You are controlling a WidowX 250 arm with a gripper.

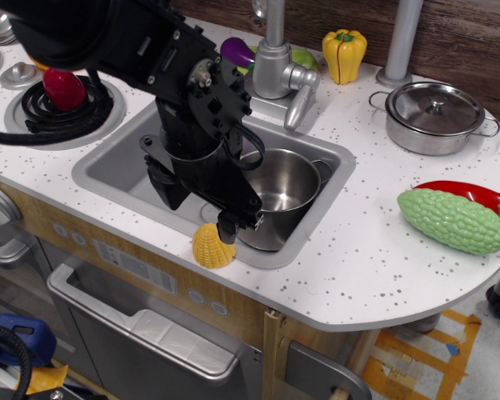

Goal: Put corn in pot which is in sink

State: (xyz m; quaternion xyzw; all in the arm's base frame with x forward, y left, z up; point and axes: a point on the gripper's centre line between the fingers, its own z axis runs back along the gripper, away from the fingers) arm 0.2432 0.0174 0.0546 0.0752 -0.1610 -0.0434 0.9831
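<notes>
The corn [212, 247] is a small yellow cob piece standing on the front rim of the grey sink [117, 171]. The steel pot [283, 187] stands inside the sink at its right side, open and empty, with loop handles. My black gripper [198, 212] hangs over the sink just left of the pot and right above the corn. Its jaws look spread apart, and one fingertip [227, 227] is at the top of the corn. The corn rests on the rim and is not lifted.
A silver faucet [275, 67] stands behind the sink. A lidded steel pan [435, 117], a green bumpy gourd [452, 221] and a red chilli [467, 193] lie to the right. A yellow bell pepper [344, 55] is at the back. A red toy [64, 88] sits on the left burner.
</notes>
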